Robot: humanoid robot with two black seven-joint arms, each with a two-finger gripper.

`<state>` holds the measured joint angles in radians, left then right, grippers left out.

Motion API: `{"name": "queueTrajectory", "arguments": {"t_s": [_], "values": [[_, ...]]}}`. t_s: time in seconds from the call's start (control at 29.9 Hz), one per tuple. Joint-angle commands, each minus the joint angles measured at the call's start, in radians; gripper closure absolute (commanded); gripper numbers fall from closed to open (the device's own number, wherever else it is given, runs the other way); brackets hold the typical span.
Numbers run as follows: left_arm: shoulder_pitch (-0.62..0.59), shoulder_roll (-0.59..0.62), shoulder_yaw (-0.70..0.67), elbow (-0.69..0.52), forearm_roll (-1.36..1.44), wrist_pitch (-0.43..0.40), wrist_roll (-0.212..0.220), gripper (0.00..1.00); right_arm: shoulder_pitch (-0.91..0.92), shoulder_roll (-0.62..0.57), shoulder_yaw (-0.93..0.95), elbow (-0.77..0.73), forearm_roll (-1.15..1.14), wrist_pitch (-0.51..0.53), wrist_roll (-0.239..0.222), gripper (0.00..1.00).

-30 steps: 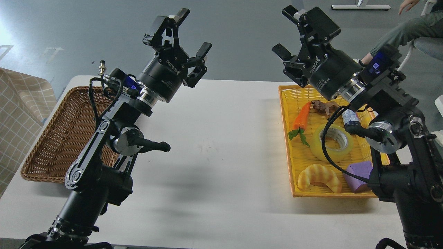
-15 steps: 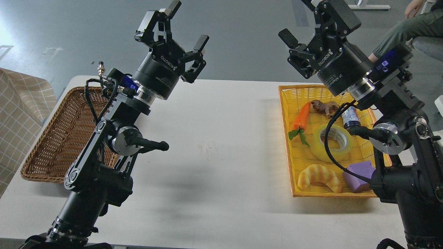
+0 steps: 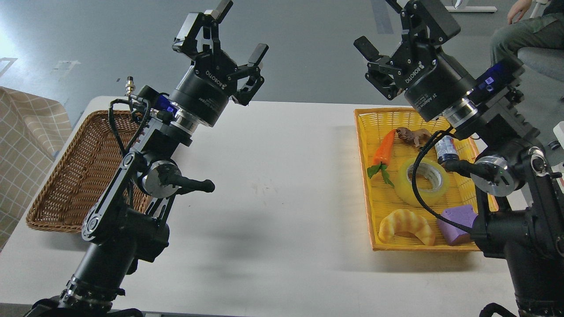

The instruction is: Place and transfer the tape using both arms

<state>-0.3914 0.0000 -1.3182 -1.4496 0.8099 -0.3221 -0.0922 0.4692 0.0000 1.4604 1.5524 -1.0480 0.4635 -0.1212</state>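
The tape (image 3: pixel 422 182), a wide yellow translucent roll with a grey-white core, lies flat in the yellow basket (image 3: pixel 364 145) on the right side of the table. A black cable of my right arm crosses in front of it. My left gripper (image 3: pixel 240 31) is open and empty, raised high above the table's far left part. My right gripper (image 3: pixel 378 24) is open and empty, raised above the far end of the yellow basket; its upper finger runs out of the top of the view. Both grippers are well apart from the tape.
The yellow basket also holds a toy carrot (image 3: pixel 383 149), a brown animal figure (image 3: pixel 413 134), a small bottle (image 3: pixel 446 149), a croissant toy (image 3: pixel 406 225) and a purple block (image 3: pixel 458 223). A brown wicker basket (image 3: pixel 70 185) stands at the left. A seated person (image 3: pixel 524 31) is at the far right.
Both grippers rose from one second ago, the right one more, and its top finger left the view. In the last half second they barely moved. The tape has not moved.
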Motion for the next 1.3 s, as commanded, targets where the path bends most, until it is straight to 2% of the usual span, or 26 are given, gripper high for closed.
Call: {"name": "queueTrajectory", "arguments": {"t_s": [0.0, 1.27], "values": [[0.002, 0.000, -0.001, 0.000, -0.003, 0.000, 0.000, 0.02, -0.001, 0.000, -0.002, -0.001, 0.000, 0.003, -0.002, 0.00], [-0.003, 0.000, -0.001, 0.000, -0.028, 0.000, 0.005, 0.02, -0.003, 0.000, -0.003, 0.002, 0.000, -0.002, -0.009, 0.00]]}}
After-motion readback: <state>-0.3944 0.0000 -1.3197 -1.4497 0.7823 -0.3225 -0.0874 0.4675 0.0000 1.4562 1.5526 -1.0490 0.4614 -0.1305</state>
